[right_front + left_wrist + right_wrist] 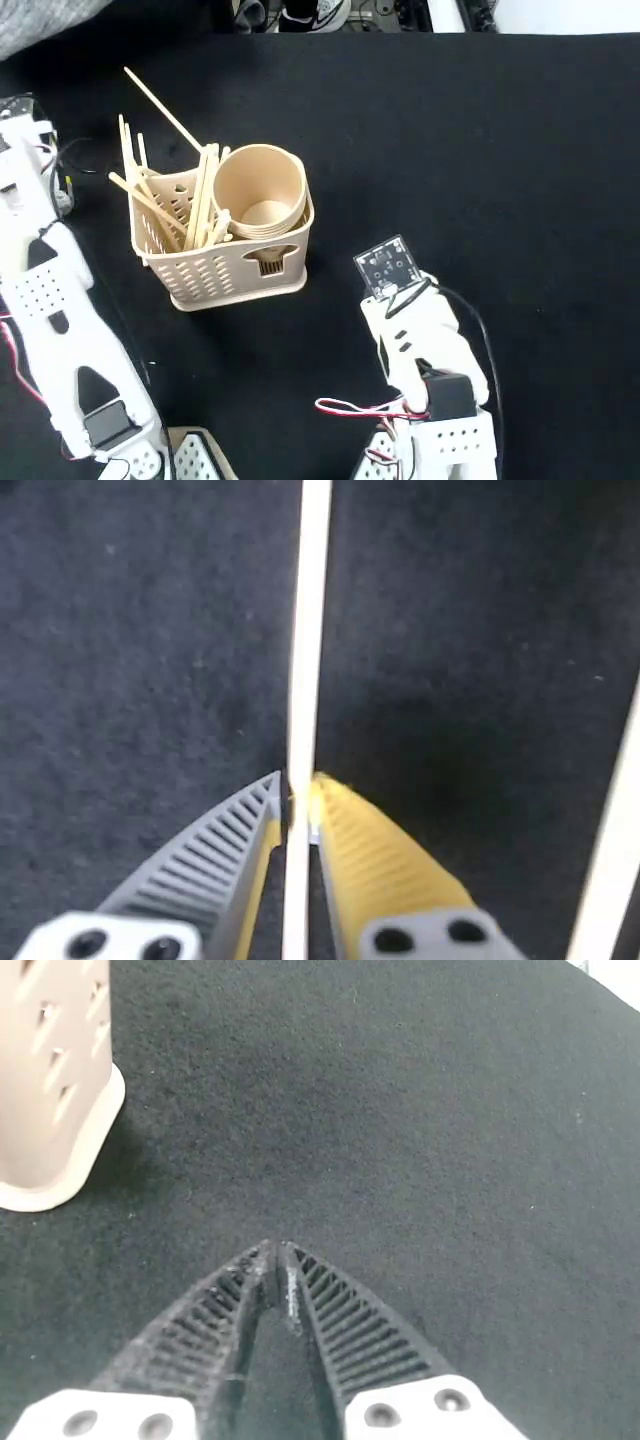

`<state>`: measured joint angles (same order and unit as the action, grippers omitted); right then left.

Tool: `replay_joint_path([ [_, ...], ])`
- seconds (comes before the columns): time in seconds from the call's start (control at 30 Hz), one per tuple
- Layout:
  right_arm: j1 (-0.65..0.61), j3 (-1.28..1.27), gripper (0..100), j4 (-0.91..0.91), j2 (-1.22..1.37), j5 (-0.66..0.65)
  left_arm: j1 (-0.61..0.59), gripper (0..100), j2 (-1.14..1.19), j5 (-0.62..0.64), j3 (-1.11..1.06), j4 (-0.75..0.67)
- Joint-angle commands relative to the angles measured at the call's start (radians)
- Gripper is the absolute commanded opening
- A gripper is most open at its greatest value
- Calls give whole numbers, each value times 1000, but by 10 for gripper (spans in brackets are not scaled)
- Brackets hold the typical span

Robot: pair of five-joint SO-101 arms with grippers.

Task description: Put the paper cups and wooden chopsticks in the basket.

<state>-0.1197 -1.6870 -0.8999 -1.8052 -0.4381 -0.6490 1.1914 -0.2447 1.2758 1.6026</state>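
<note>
Left tool (300,800) is pinching one chopstick (305,630) right at its tips, so I'd bet it swivels or slips out before reaching the basket (215,270), where the paper cups (255,185) sit among leaning sticks. Right tool (275,1260) is pressed together with nothing in it, over the tabletop (450,1110).

The left arm (50,300) and right arm (425,350) are white plastic with perforated panels, black servos and red wires. The left end effector (300,790) has one grey ribbed finger and one yellow; the right end effector (275,1255) has black ones.
</note>
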Motion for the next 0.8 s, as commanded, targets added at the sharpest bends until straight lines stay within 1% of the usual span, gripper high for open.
replay_joint_path([
  [0.0, 9, 4, 12, -3, -81, -11, -8, 30, 91, -3, 384, 164],
  [0.13, 9, 4, 12, -3, -81, -11, -15, 28, 37, -2, 367, 163],
  [0.2, 9, 4, 12, -3, -81, -11, -19, 28, -17, 9, 300, 163],
  [0.3, 9, 4, 12, -3, -81, -11, -24, 28, -149, 97, 90, 163],
  [0.4, 9, 4, 12, -3, -81, -11, -16, 28, -347, 149, -213, 163],
  [0.5, 9, 4, 12, -3, -81, -11, 25, 29, -575, 147, -487, 158],
  [0.57, 9, 4, 12, -3, -81, -11, 58, 29, -723, 147, -633, 155],
  [0.67, 9, 4, 12, -3, -81, -11, 99, 29, -931, 150, -785, 150],
  [0.77, 9, 4, 12, -3, -81, -11, 130, 29, -1140, 153, -935, 83],
])
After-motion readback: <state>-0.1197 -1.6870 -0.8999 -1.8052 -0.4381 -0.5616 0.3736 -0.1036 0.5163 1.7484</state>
